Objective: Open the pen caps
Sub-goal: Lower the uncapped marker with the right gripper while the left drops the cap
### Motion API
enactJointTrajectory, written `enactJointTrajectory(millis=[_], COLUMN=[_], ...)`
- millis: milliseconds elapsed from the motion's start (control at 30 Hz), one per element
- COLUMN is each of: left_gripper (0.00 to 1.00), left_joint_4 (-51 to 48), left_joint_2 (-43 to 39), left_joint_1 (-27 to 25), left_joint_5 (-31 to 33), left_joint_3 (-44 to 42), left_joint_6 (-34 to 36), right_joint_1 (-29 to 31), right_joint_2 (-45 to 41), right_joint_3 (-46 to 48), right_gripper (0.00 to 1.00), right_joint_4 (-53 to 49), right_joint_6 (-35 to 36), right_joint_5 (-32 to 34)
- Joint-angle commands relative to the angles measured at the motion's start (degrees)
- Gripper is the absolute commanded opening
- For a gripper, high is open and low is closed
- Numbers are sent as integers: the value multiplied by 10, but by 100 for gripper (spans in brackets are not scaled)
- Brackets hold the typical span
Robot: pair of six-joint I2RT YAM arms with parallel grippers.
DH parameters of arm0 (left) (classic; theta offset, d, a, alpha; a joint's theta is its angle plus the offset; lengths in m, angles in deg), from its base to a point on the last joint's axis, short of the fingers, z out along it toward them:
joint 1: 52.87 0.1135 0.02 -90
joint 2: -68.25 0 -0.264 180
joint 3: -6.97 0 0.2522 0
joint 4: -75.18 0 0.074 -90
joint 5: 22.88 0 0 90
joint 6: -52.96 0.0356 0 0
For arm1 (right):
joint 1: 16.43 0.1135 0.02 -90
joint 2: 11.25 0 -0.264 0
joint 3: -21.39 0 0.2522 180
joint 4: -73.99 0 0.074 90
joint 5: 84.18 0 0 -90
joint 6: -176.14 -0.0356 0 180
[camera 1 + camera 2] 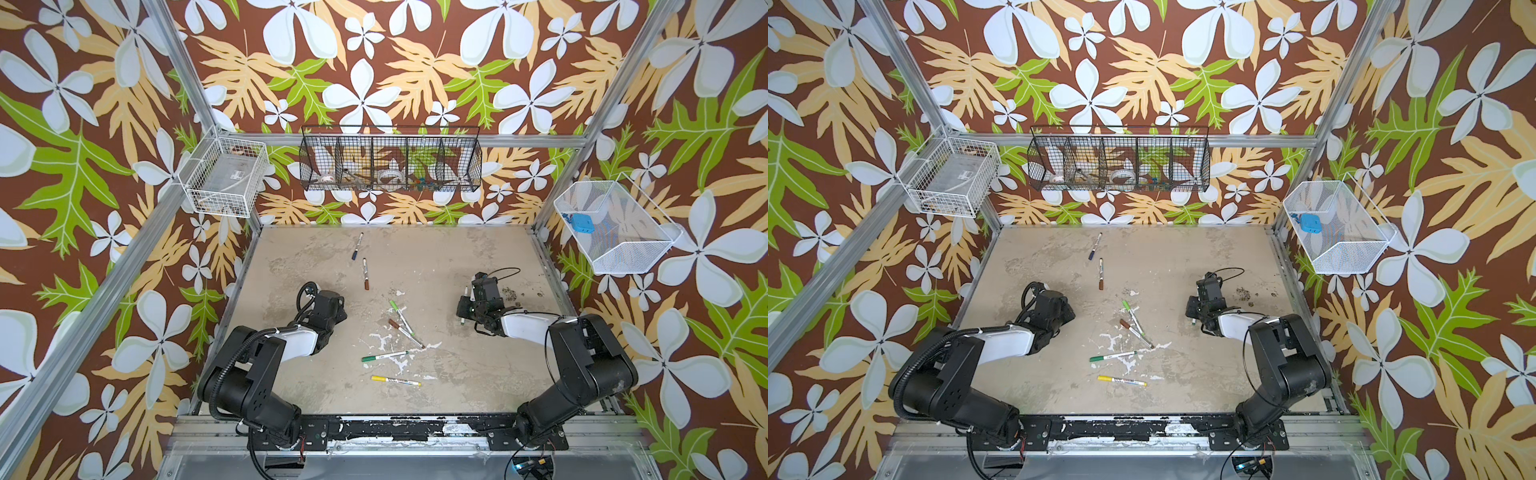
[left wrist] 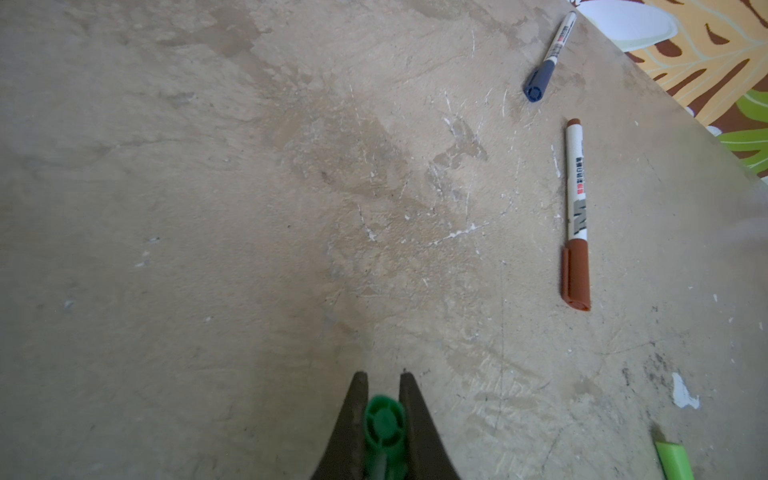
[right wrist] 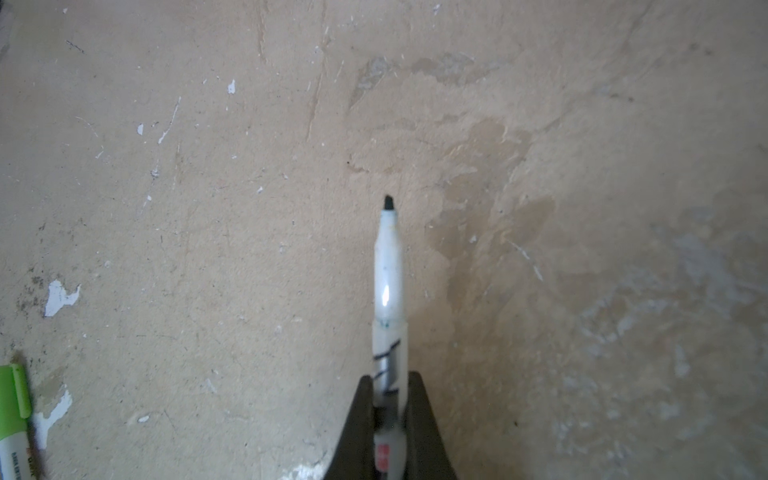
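Observation:
My left gripper (image 2: 384, 376) is shut on a loose dark green cap (image 2: 384, 424), held above the table's left half. My right gripper (image 3: 389, 378) is shut on an uncapped white marker barrel (image 3: 389, 282) whose dark tip (image 3: 388, 203) is bare; in a top view it hangs at the right (image 1: 464, 307). Capped pens lie on the table: a blue cap (image 1: 354, 255), a brown cap (image 1: 366, 285), a light green cap (image 1: 392, 305), a second brown cap (image 1: 393, 323), a green cap (image 1: 368, 358) and a yellow cap (image 1: 378, 378).
The worn beige tabletop (image 1: 457, 374) is walled by an aluminium frame. A black wire basket (image 1: 390, 160) hangs at the back, a white one (image 1: 226, 176) at the back left and another (image 1: 615, 226) at the right. Both arm bases stand at the front edge.

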Motion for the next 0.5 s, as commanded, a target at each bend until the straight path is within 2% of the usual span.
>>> enactJointTrajectory(millis=[0,200,333,467], left_gripper=[0,8,12,25], left_joint_4=[-15,-25,-24,-23], left_joint_2=[12,36,38,33], left_joint_1=[1,1,1,1], left_joint_5=[2,-4,-11,-19], left_joint_3=[8,24,25,26], left_joint_6=[10,15,19,23], right_joint_1=[0,-4,-10,-10], right_joint_2=[3,14,15,-17], right_joint_3=[-1,-6,-3,8], right_gripper=[11,23,27,33], right_joint_4=[-18,-20,-16,-10], right_joint_6=[11,11,6,7], right_joint_5=[13,15,-18,-21])
